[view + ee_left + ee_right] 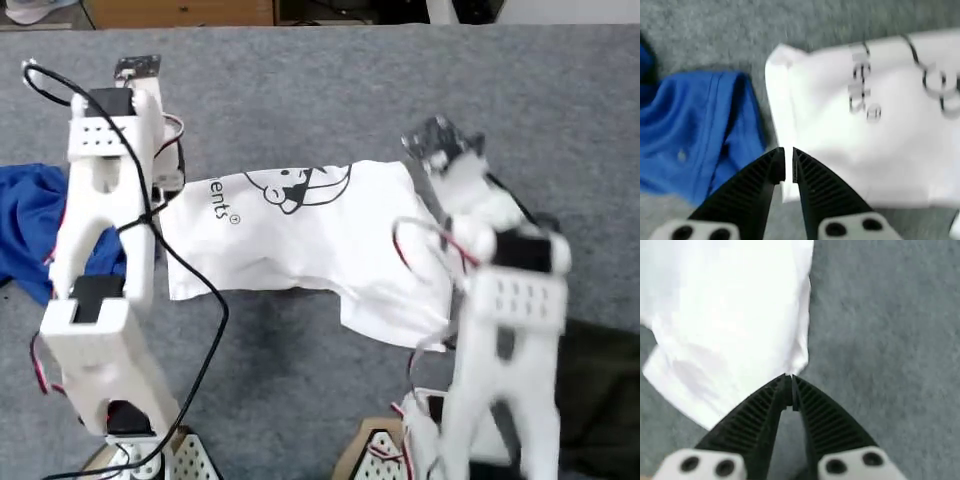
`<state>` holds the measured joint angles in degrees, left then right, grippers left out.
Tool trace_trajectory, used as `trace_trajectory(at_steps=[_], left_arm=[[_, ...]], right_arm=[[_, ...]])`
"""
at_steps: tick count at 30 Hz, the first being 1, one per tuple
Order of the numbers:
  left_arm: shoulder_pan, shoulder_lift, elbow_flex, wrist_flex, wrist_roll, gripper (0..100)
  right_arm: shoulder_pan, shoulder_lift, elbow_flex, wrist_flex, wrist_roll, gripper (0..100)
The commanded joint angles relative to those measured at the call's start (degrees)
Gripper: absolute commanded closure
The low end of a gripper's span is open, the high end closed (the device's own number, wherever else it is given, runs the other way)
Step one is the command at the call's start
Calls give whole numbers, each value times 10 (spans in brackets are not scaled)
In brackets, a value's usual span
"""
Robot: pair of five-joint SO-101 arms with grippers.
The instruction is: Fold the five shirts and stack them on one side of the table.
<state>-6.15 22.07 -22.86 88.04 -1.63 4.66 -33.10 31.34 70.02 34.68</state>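
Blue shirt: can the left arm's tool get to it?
Probably yes. The blue shirt lies just beside the left tool, with nothing between them; the tool sits at the white shirt edge.

Grey felt-like cover of the table (300, 90) spreading to every side, even soft light with faint shadows, light brown wooden panel (180, 12) beyond the far edge, dark gap (350, 10) beside it, pale white surface (570, 10) in the far corner

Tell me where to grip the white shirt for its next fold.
Pinch the white shirt at its left edge beside the blue shirt, coming from above: it lies flat, so only a free edge can be lifted.
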Motion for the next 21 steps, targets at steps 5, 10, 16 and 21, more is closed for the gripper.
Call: trace_trajectory(at_steps=[5,10,16,21], left_arm=[[16,153,-51,-82,49,980],[-1,225,-91,-81,49,981],[-33,265,-132,-80,48,981],[-33,280,-160,-60,45,981]], right_arm=[[-111,321,-215,-55,-92,993],[-114,489,-317,-58,-120,993],[-96,646,-436,-54,-114,993],[-64,718,-522,-14,-73,993]])
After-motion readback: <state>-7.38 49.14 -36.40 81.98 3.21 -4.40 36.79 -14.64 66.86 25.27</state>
